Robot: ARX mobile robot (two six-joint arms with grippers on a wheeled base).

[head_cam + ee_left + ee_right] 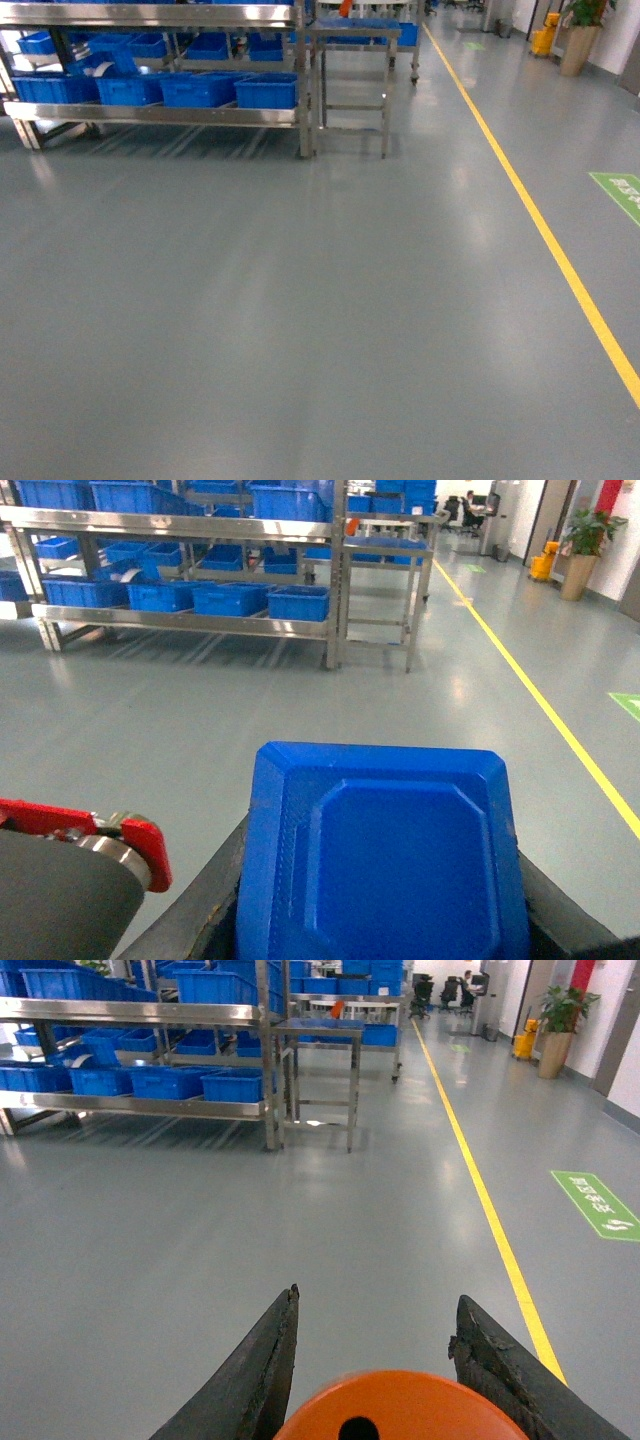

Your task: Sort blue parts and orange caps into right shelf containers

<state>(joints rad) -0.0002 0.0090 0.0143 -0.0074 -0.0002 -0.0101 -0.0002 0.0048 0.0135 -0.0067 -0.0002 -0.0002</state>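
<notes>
The left gripper point(385, 920) holds a blue part point(380, 855) between its dark fingers point(195, 905), the chunky piece with a recessed panel filling the gap from one finger to the other and covering most of the lower left wrist view. Just to the left of that gripper, a red-edged fitting point(140, 840) on a dark rounded body sits at the frame's lower corner. The right gripper point(375, 1375) is clamped on an orange cap point(400, 1410), whose rounded top with a small dark hole rises between the two worn black fingers point(255, 1375) at the bottom of the right wrist view. Beyond both grippers stretches bare grey floor point(300, 320), and neither gripper shows in the head view. To the right of the grippers a yellow line point(545, 235) runs away along the floor, with a green floor marking point(597, 1205) farther right still. Well ahead and to the left stands a steel shelf rack point(160, 112) carrying rows of blue crates point(200, 90), the right shelf containers, with a small steel table point(352, 90) just beside the rack's right end. Far ahead on the right are a potted plant point(560, 1020) and a yellow bucket point(545, 38).
</notes>
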